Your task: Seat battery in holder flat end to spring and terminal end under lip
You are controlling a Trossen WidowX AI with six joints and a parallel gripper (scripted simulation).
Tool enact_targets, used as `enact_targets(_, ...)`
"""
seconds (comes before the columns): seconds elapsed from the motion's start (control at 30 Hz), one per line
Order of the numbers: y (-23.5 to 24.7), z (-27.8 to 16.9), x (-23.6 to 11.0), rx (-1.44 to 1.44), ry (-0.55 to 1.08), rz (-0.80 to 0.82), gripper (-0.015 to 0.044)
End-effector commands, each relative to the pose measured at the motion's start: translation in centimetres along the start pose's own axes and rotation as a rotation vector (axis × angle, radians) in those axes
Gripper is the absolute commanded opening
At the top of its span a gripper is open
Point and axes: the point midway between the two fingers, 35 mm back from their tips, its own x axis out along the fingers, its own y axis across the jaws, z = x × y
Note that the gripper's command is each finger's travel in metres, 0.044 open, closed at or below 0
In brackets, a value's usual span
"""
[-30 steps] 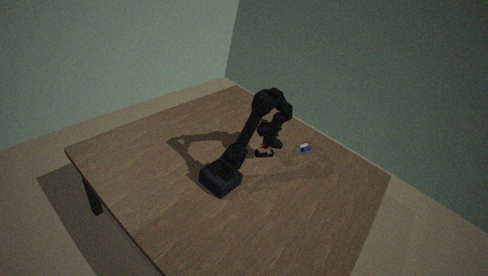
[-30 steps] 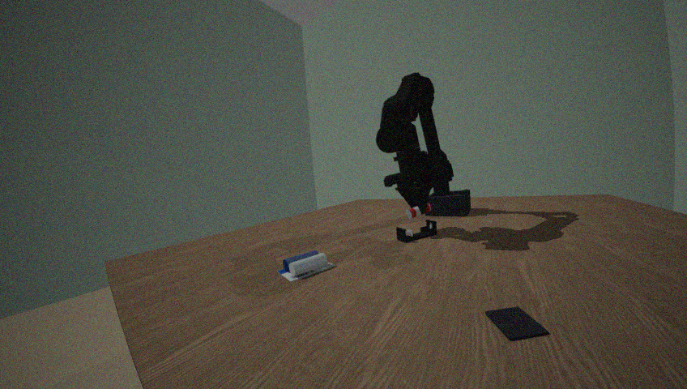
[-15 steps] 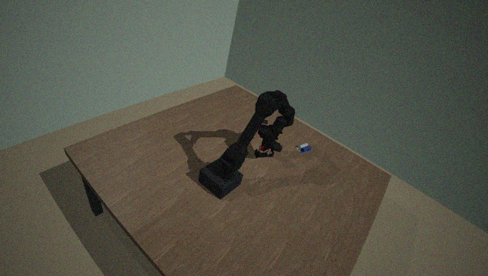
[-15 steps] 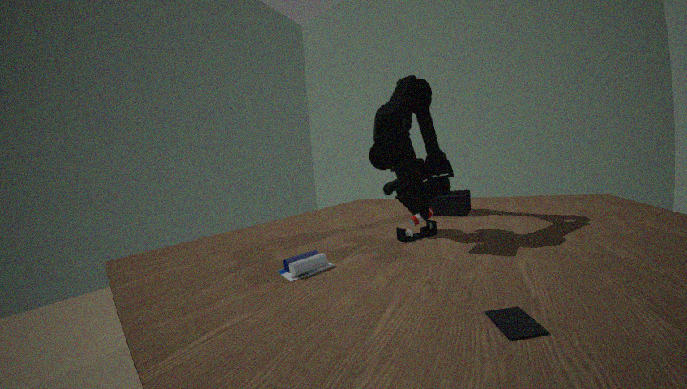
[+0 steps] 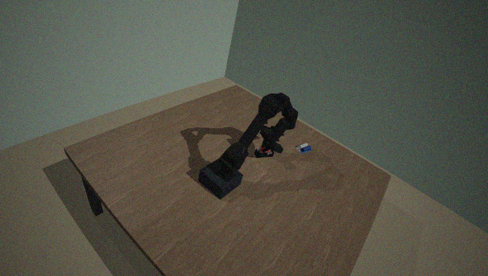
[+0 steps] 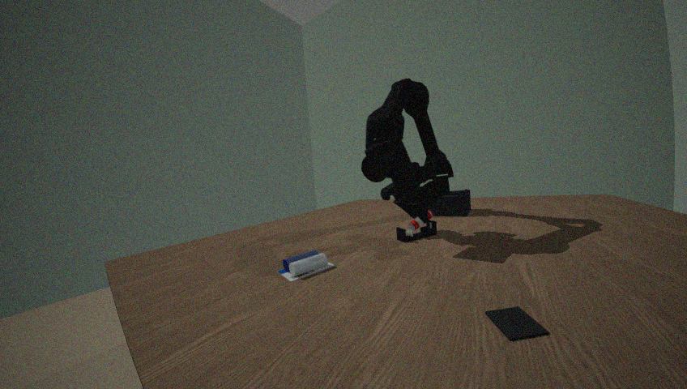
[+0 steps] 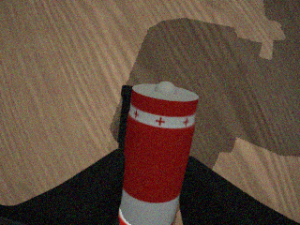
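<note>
Battery [image 5: 262, 149] [image 6: 414, 224] [image 7: 159, 164], one, red and white, grasped about its body by the black fingers [image 5: 269, 145] [image 6: 417, 211]; located at the holder [image 5: 263, 155] [image 6: 402, 235] [image 7: 124, 117], tilted, flat end low towards the spring [image 6: 409, 232], terminal end raised towards the lip [image 6: 433, 225] (contact with the spring cannot be told). Handling, advised: ease the flat end back against the spring first, then lower the terminal end in line until it slips beneath the lip, pressing lightly; release only once flat, withdrawing straight up.
</note>
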Motion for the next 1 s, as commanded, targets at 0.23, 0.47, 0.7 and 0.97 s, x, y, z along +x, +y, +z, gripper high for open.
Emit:
enact_targets(0.23,0.0,-0.6,0.5,0.002,-0.086,-0.002,0.0075)
enact_targets(0.47,0.0,-0.9,0.7,0.004,-0.13,-0.003,0.0075)
enact_targets(0.7,0.0,-1.2,0.6,0.004,-0.131,-0.002,0.0075)
enact_targets(0.97,0.0,-1.7,0.5,0.003,-0.13,-0.001,0.0075)
